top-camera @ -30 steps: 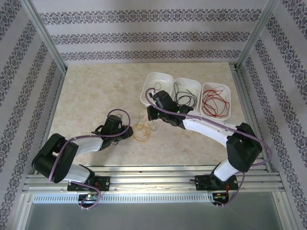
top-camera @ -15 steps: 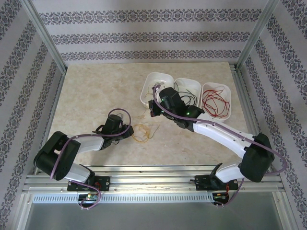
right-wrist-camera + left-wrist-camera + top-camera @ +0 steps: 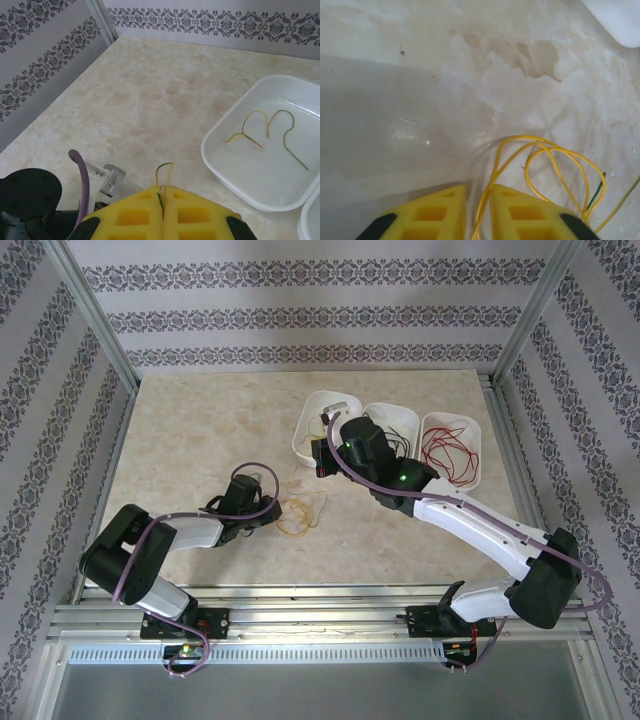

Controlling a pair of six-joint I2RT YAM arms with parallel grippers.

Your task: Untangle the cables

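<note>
The left hand (image 3: 477, 195) sits low over the tabletop (image 3: 190, 440), its jaws drawn close with a yellow cable (image 3: 300, 512) running through the narrow gap (whether it is truly pinched, I cannot tell). The right hand (image 3: 162, 192), up beside the leftmost white bin (image 3: 215, 155), is clamped tight on a yellow-green strand (image 3: 164, 164). Dark cables (image 3: 403, 440) lie in the middle bin (image 3: 400, 410), red cables (image 3: 447, 455) in the rightmost bin (image 3: 450, 418).

My end effector (image 3: 477, 196) straddles the yellow cable (image 3: 530, 138) at bottom centre, fingers slightly apart; its loops lie lower right on the table (image 3: 420, 100).
</note>
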